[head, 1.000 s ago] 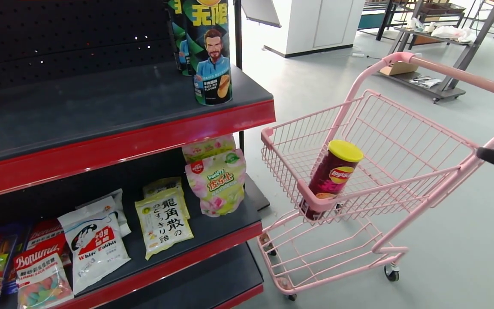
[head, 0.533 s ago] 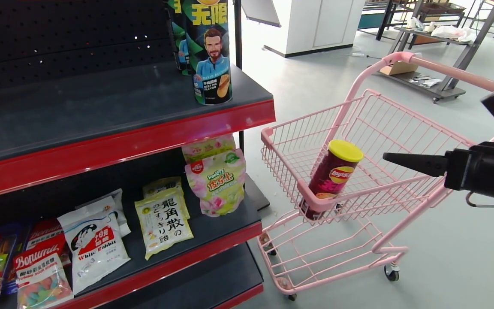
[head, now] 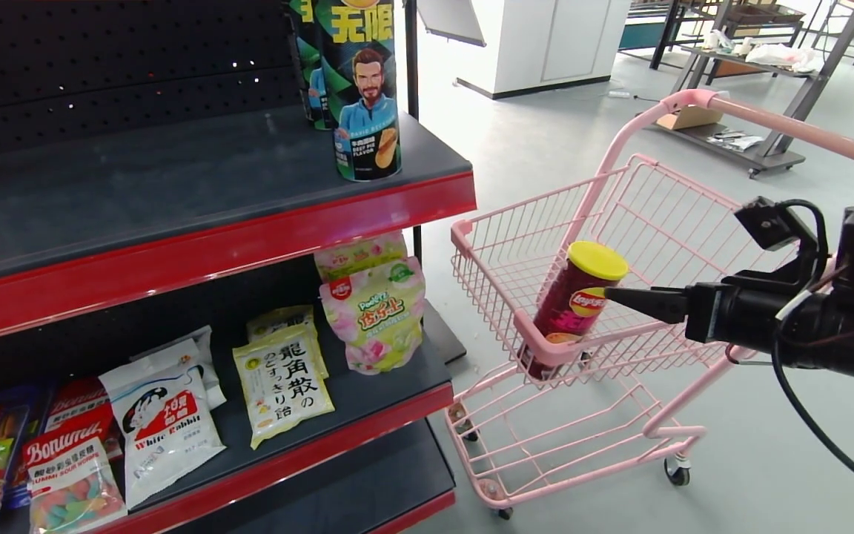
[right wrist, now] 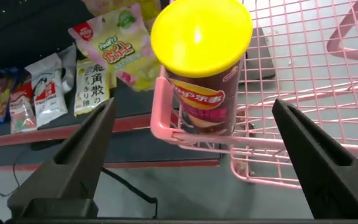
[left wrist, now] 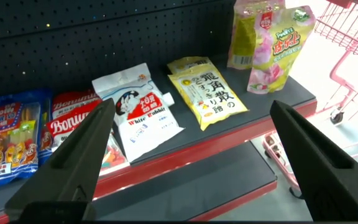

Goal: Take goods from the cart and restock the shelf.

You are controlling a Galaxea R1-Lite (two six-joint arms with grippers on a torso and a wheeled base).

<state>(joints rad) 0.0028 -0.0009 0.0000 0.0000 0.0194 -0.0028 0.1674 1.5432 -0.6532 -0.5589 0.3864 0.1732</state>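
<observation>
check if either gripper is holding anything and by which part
Nothing is held. The right gripper is open, facing the chip can in the cart without gripping it; the left gripper is open by the shelf.

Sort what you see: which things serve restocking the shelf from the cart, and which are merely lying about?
In the job: maroon can, pink cart, top shelf, right end effector.
Lying about: snack bags, green can, cardboard box, white cabinet.

A maroon, yellow-lidded chip can [head: 571,300] leans in a corner of the pink cart [head: 545,345] near the shelf [head: 212,178].
</observation>
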